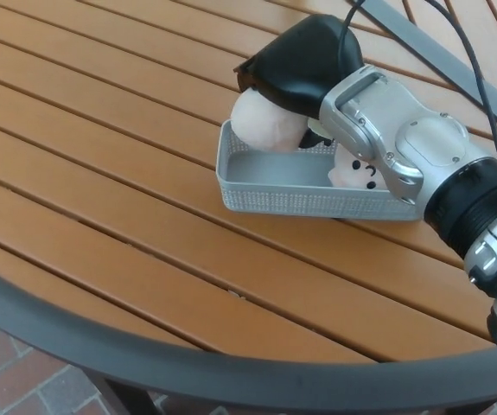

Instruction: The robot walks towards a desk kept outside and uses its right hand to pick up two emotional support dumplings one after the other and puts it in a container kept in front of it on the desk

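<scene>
I had the slatted wooden desk (101, 173) filling the view, with the grey container (296, 201) on it. My right robot hand (300, 65) was clamped on dumpling 2 (265, 123), holding it over the container's left far corner, partly above the rim. Dumpling 1 (354, 175) already lay in the right end. I judged this the placing step; next it needed carrying inward over the bare floor, then releasing.
</scene>
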